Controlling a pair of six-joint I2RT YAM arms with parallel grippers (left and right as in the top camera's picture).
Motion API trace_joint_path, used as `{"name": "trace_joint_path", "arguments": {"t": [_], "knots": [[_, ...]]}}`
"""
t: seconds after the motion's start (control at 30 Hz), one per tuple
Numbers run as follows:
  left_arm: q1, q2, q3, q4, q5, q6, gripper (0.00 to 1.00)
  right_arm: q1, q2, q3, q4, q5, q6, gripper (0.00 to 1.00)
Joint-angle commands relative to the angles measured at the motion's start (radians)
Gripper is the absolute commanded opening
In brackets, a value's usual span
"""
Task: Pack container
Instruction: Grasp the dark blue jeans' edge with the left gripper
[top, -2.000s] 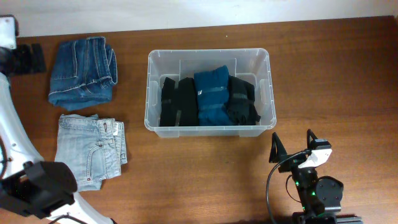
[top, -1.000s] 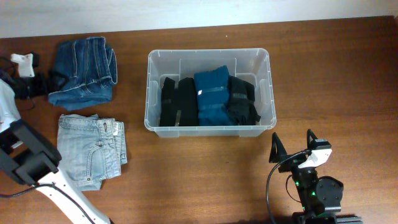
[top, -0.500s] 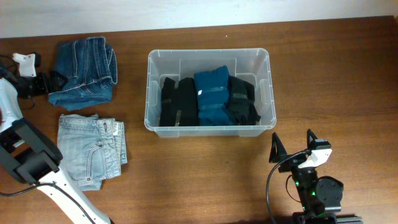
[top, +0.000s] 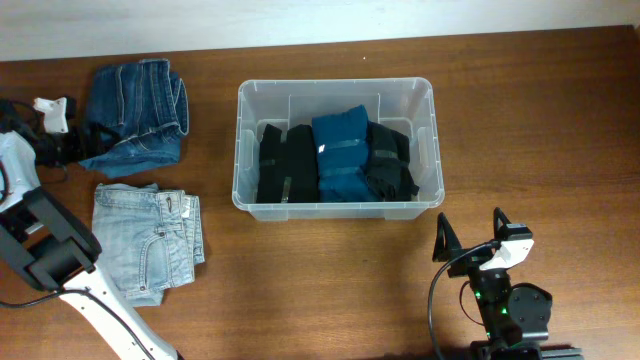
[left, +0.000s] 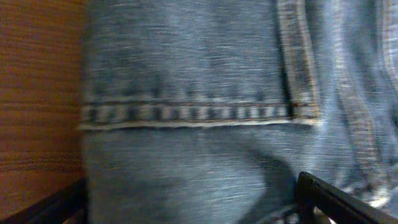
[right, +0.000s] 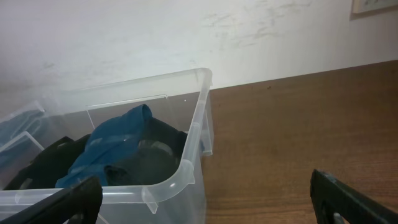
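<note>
The clear plastic container (top: 250, 140) stands at the table's middle and holds two black folded garments (top: 286, 163) and a teal one (top: 340, 155). It also shows in the right wrist view (right: 186, 162). Dark blue folded jeans (top: 135, 115) lie at the far left, light blue jeans (top: 150, 240) in front of them. My left gripper (top: 82, 142) is open at the left edge of the dark jeans, its fingers (left: 193, 202) straddling the denim (left: 186, 74). My right gripper (top: 470, 235) is open and empty, in front of the container's right corner.
The pale wall (right: 186, 37) runs behind the table. Bare wooden table (top: 540, 130) lies to the right of the container and in front of it.
My left arm has come down at the table's back left, and its gripper has closed in on the dark jeans' left edge. The right arm has not moved.
</note>
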Motion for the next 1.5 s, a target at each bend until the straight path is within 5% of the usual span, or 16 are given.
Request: {"name": "trace_joint_path", "arguments": {"t": [0.0, 0.77, 0.9, 0.97, 1.13, 1.47], "knots": [[-0.011, 0.034, 0.010, -0.023, 0.119, -0.003, 0.99, -0.006, -0.008, -0.007, -0.004, 0.008, -0.010, 0.98], [-0.035, 0.047, 0.010, -0.201, 0.144, -0.002, 0.99, -0.006, -0.008, -0.007, -0.004, 0.008, -0.010, 0.98], [-0.037, 0.051, 0.010, -0.183, 0.144, -0.003, 0.91, -0.006, -0.008, -0.007, -0.004, 0.008, -0.010, 0.98], [-0.037, 0.051, 0.010, -0.160, 0.144, -0.003, 0.99, -0.006, -0.008, -0.007, -0.004, 0.008, -0.010, 0.98], [-0.011, 0.050, 0.037, -0.058, 0.145, -0.140, 0.99, -0.006, -0.008, -0.007, -0.004, 0.008, -0.010, 0.98], [0.019, 0.052, 0.101, 0.041, 0.095, -0.225, 0.99, -0.006, -0.008, -0.007, -0.004, 0.008, -0.010, 0.98]]}}
